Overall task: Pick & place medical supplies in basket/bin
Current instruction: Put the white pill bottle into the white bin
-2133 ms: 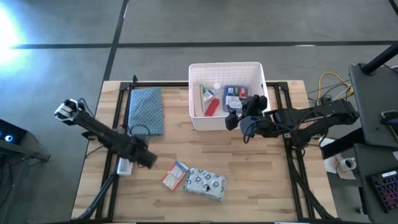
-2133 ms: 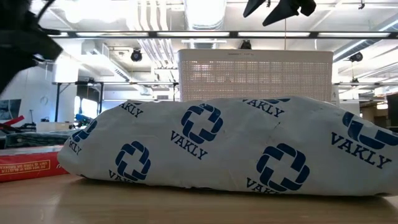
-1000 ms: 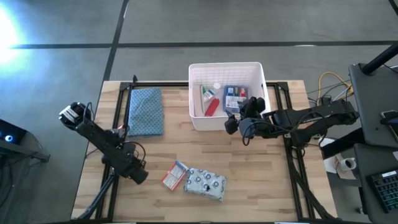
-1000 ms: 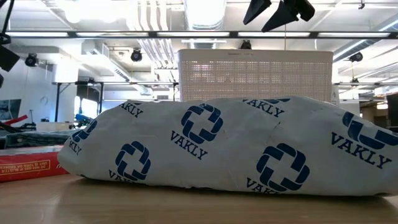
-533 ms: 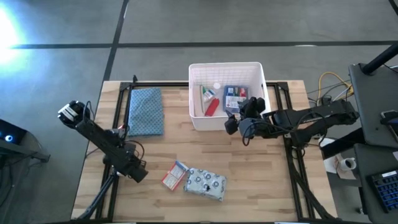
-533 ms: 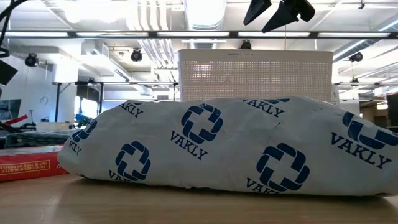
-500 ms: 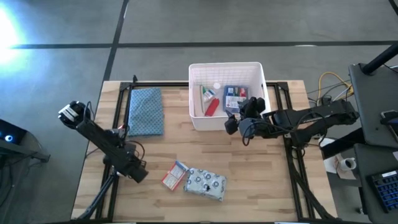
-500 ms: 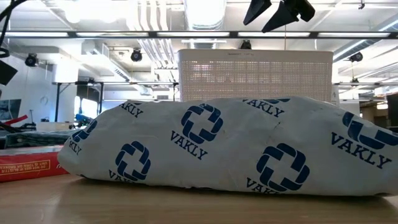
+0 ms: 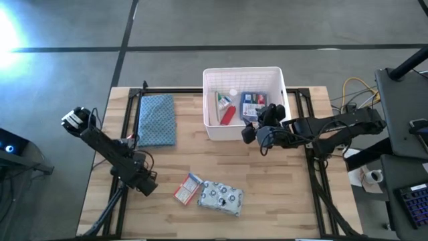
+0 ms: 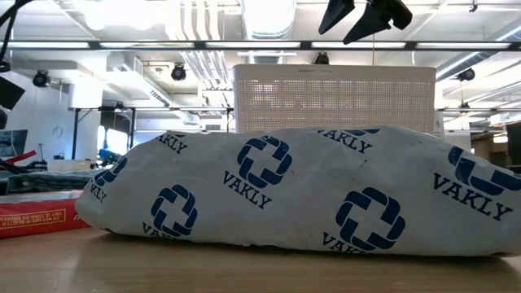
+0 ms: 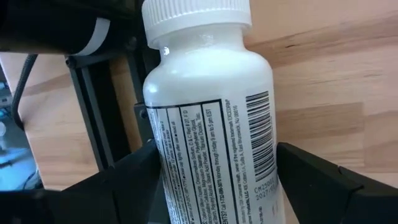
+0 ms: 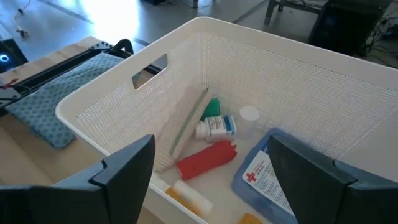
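Nearest: silvery dotted pouch (image 9: pixel 221 198) and red-white packet (image 9: pixel 187 188) flat on the desk (image 9: pixel 281 194). Left claw (image 11: pixel 214 186) pinching a white pill bottle (image 11: pixel 208 118) just left of them. Farther off, right claw (image 12: pixel 208 171) spread wide over the basket (image 12: pixel 186 74).

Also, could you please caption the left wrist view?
Left pincer shut on a white pill bottle above the wooden table.

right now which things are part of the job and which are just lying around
Job: white pill bottle in the left gripper; red-white packet; silvery dotted pouch; white basket, several supplies inside; right gripper open beside it.
Lying about: blue-grey patterned cloth.
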Robot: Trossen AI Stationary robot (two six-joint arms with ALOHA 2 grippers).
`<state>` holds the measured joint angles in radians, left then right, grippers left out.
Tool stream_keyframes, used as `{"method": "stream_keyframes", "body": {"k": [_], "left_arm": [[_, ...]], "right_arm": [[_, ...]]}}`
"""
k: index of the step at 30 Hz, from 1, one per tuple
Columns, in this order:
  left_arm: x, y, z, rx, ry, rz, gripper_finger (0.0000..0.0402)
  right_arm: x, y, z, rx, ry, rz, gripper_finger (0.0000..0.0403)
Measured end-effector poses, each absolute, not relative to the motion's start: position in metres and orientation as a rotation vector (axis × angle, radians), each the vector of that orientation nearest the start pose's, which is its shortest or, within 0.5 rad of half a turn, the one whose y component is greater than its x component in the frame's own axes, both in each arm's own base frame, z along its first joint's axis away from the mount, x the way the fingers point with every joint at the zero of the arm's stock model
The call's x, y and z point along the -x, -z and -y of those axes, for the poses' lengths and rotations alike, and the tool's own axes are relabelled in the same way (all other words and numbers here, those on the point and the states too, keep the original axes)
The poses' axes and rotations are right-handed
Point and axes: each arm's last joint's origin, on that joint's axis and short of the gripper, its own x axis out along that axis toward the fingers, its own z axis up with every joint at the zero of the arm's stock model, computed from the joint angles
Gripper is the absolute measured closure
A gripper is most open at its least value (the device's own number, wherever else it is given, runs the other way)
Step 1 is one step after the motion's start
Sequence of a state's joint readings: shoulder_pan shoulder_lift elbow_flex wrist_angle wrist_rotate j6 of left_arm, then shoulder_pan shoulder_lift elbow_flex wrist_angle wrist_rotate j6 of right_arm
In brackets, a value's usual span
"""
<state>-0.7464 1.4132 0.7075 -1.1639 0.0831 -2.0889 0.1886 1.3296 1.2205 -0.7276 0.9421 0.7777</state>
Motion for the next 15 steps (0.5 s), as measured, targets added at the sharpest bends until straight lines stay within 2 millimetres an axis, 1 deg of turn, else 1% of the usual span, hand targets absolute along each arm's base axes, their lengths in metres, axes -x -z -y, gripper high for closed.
{"method": "stream_keyframes", "body": {"k": [4, 7, 10, 15], "left_arm": [[-0.136, -0.169, 0.127, 0.82, -1.243, -1.377, 0.0138], [-0.148, -0.177, 0.133, 0.864, -1.149, -1.24, 0.0152], [-0.153, -0.182, 0.134, 0.851, -1.123, -1.146, 0.0158], [-0.162, -0.197, 0.137, 0.836, -1.065, -0.994, 0.0159]], "right_arm": [[-0.264, -0.33, -0.026, -0.26, 0.925, -0.394, 0.0101], [-0.264, -0.33, -0.027, -0.26, 0.924, -0.394, 0.0101], [-0.264, -0.33, -0.027, -0.277, 0.928, -0.385, 0.0101], [-0.264, -0.33, -0.028, -0.292, 0.926, -0.378, 0.0101]]}}
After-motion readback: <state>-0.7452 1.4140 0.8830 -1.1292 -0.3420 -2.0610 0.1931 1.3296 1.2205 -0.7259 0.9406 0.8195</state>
